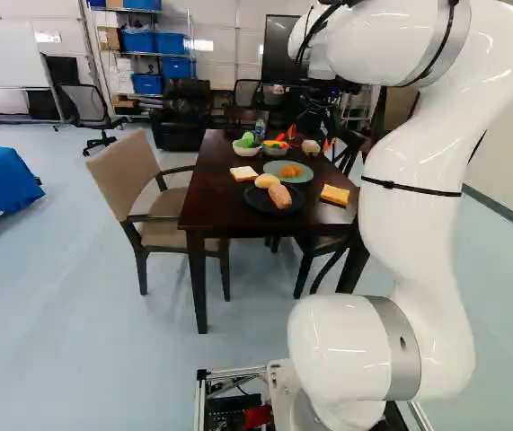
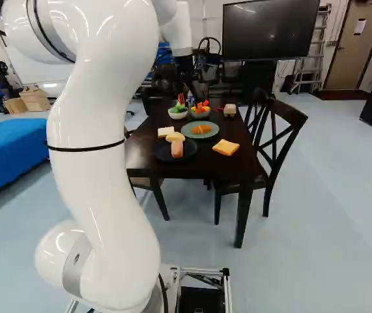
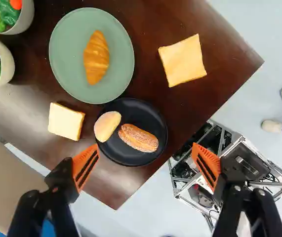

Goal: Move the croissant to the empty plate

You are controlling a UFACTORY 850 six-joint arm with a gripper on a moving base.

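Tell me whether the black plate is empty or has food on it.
Not empty: the black plate holds a long speckled roll, and a pale bun sits at its edge.

Robotics lab or workshop, stocked shelves [image 1: 176,67], office chair [image 1: 91,111], stepladder [image 2: 309,52]

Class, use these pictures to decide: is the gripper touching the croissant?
Apart. The wrist view shows the croissant lying on the green plate, ahead of the open gripper, with dark tabletop visible between that plate and the fingertips.
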